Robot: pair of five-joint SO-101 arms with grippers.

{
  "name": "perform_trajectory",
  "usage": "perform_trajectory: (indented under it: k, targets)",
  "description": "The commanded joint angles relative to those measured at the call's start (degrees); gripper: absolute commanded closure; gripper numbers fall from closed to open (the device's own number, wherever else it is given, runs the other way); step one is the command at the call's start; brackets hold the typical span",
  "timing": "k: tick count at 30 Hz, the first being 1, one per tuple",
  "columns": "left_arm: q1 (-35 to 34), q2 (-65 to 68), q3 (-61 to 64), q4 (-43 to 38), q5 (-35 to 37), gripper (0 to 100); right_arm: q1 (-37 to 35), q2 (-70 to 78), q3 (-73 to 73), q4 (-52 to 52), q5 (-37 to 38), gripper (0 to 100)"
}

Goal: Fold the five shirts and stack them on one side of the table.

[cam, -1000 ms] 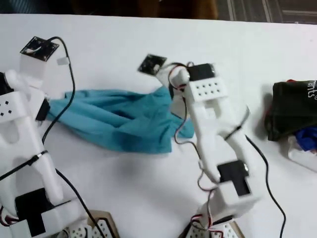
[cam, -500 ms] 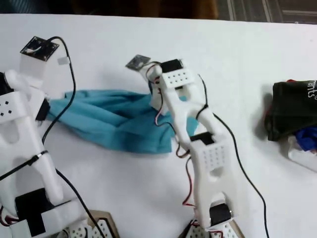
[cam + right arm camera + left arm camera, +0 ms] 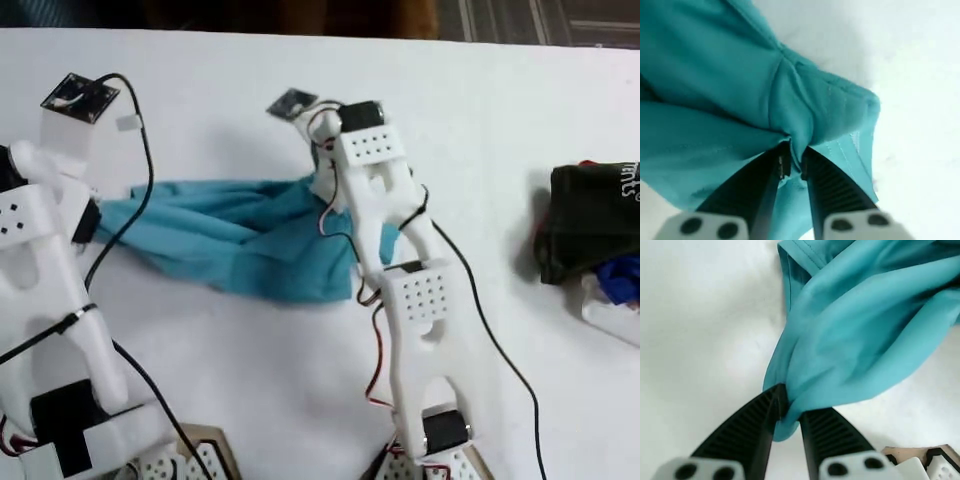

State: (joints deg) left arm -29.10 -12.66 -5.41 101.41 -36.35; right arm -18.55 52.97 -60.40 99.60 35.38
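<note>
A teal shirt [image 3: 235, 240] lies bunched and stretched between the two arms on the white table [image 3: 220, 90]. My left gripper [image 3: 788, 407] is shut on the shirt's left end [image 3: 850, 325], where the cloth is pinched between the black fingers. The left arm [image 3: 45, 250] stands at the left of the high view. My right gripper [image 3: 792, 157] is shut on a fold of the shirt [image 3: 715, 85] at its right end. The right arm [image 3: 390, 250] stands over that end in the high view, hiding the grip.
A dark green folded garment [image 3: 590, 225] lies at the table's right edge, with a blue and white bundle [image 3: 615, 285] just in front of it. Black cables [image 3: 140, 150] trail from both arms over the table.
The right arm swung left and stretched out over the shirt's right end, then drew slightly back right. The shirt's right corner has been pulled a little toward the back. The left arm stayed put.
</note>
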Motion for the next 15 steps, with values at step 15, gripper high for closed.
perform_trajectory:
  k: [15]
  targets:
    - [-0.5, -0.8, -1.7, 0.9, 0.7, 97, 1.5, 1.5, -2.7, 1.7, 2.1, 85.6]
